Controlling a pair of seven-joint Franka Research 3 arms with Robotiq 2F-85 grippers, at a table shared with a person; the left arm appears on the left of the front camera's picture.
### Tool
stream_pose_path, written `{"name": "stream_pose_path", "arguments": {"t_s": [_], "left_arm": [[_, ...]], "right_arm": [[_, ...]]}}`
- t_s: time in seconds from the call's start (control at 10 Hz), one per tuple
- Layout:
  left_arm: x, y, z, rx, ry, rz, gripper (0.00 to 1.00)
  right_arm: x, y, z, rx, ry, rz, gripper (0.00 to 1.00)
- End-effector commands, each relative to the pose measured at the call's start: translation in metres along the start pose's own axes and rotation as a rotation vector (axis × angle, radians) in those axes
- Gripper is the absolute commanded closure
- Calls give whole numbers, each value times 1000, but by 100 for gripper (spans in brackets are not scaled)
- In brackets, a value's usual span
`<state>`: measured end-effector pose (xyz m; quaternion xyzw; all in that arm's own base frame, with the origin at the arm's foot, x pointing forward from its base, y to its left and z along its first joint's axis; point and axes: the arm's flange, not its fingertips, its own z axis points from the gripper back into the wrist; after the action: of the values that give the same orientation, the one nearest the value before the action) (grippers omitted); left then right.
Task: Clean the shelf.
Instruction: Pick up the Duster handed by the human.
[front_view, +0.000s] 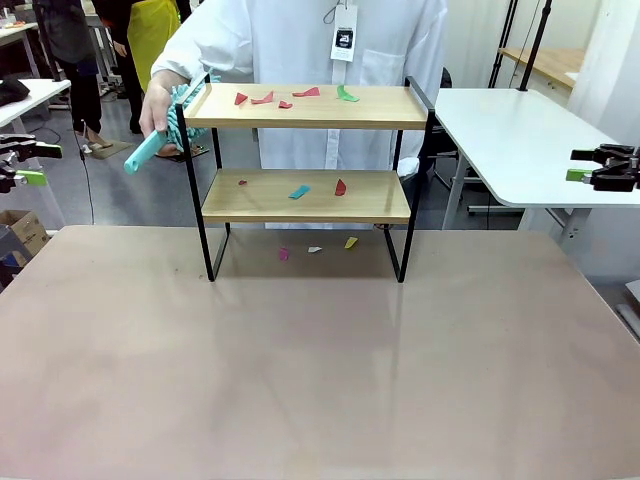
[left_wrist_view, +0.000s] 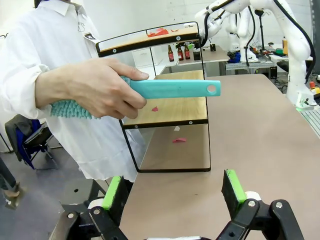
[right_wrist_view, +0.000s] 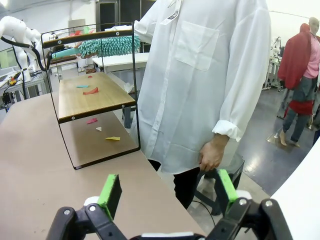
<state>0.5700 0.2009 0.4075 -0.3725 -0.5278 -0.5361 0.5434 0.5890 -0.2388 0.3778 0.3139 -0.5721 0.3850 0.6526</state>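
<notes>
Front view: the shelf (front_view: 305, 107) stands far-centre on the beige tabletop (front_view: 320, 380), a person's hand (front_view: 158, 105) clamped on a teal duster (front_view: 146, 152) at its top board, left gripper (front_view: 38, 164) and right gripper (front_view: 585, 165) spread empty; a hasty sweep could fling paper scraps (front_view: 307, 92) floorward.

no readable text or numbers; print on hanging badge (front_view: 343, 42) too small

Shelf (front_view: 390, 103): light wood boards, thin black frame. Duster (left_wrist_view: 170, 89): teal all over. Top board: red scraps (front_view: 307, 92), one green scrap (front_view: 346, 94). Lower board: teal scrap (front_view: 299, 191), red scrap (front_view: 340, 187). Tabletop (front_view: 320, 360): plain beige, carrying pink scrap (front_view: 283, 254), white scrap (front_view: 314, 249), yellow scrap (front_view: 351, 242). Coat (front_view: 290, 40): plain white.
</notes>
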Motion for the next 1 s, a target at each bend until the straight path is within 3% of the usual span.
{"name": "stream_pose_path", "arguments": {"t_s": [0.0,0.4,0.7,0.9], "left_arm": [[2,0,1,0,-1,-4,0],[0,0,0,0,0,0,0],[73,-11,10,35,134,10,0],[137,-14,16,89,280,122,0]], "right_arm": [[1,-1,-1,-5,3,3,0],[1,-1,-1,-5,3,3,0],[1,-1,-1,-5,3,3,0],[1,-1,-1,-5,3,3,0]]}}
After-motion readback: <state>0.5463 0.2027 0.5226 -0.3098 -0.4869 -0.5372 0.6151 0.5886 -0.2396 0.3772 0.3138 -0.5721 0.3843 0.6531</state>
